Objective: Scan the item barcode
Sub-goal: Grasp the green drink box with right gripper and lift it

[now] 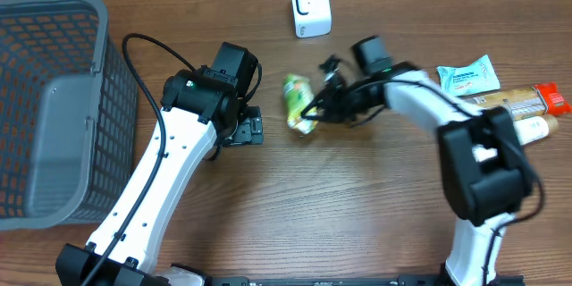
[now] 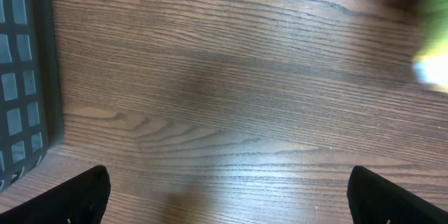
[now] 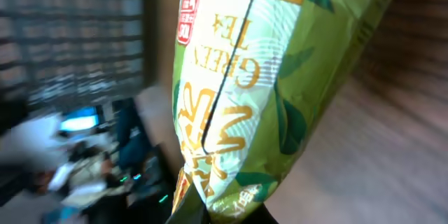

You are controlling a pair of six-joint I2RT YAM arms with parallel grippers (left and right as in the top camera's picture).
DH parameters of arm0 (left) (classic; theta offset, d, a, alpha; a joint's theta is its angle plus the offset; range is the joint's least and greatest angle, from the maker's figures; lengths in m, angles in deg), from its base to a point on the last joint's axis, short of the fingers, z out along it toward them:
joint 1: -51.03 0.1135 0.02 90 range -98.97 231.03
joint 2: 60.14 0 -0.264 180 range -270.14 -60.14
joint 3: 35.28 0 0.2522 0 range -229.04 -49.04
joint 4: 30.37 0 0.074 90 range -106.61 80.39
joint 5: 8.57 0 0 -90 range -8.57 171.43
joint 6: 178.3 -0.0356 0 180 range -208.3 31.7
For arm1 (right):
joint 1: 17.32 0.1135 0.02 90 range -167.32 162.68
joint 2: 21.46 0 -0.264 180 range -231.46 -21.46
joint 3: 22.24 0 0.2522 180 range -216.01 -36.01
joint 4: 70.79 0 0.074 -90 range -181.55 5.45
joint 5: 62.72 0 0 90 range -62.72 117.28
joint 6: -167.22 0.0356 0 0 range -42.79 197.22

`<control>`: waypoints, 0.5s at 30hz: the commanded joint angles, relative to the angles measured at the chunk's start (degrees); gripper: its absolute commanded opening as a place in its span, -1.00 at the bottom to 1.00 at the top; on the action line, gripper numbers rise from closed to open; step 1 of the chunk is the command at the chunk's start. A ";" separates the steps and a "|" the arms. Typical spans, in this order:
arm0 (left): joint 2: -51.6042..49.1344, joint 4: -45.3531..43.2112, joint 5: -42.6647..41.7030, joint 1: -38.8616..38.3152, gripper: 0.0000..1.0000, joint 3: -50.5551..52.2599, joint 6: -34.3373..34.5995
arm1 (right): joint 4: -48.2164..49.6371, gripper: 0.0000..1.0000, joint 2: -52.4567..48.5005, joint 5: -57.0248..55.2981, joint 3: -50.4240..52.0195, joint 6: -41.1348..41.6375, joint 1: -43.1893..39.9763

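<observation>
Green tea packet: we see the green tea packet (image 1: pixel 298 101) over the middle of the table (image 1: pixel 295 206), a little toward its far edge, caught at its near end by the right gripper (image 1: pixel 312 116)
Right gripper: clamped tight on the packet's end seam; in its wrist view the packet fills the frame, rising straight out of the fingers with its print upside down
Left gripper: the left gripper (image 1: pixel 248 130) has its jaws spread as wide as they go with only bare wood between them; it sits just left of the packet and does not touch it
Long axis: the packet runs roughly from the near edge toward the far edge, its far end tipped slightly left
Lifted or resting: lifted
Barcode scanner: the white barcode scanner (image 1: pixel 310 6) stands by the far edge, almost straight beyond the packet's far end and well apart from it
Key relation: the scanner lies farther along the packet's own long axis, so we judge the coming move a carry toward the far edge
Nearer arm: the right, which already has the packet
Barcode: we find it in no view; the visible face shows only green tea lettering, so we expect a turn may be needed
Elsewhere: a grey basket (image 1: pixel 54 18) at the left edge, snack packs (image 1: pixel 523 98) at the right edge
</observation>
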 commanded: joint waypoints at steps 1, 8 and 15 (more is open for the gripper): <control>-0.24 -0.09 0.79 -0.02 0.99 0.02 1.22 | -3.43 -0.93 7.80 19.71 -0.33 -16.50 -2.62; -0.24 -0.09 0.79 -0.02 0.99 0.02 1.22 | -8.04 -0.93 13.64 30.40 -0.33 -21.38 -8.57; -0.24 -0.09 0.79 -0.02 0.99 0.02 1.22 | -8.11 -0.93 20.15 31.10 -0.33 -20.94 -10.86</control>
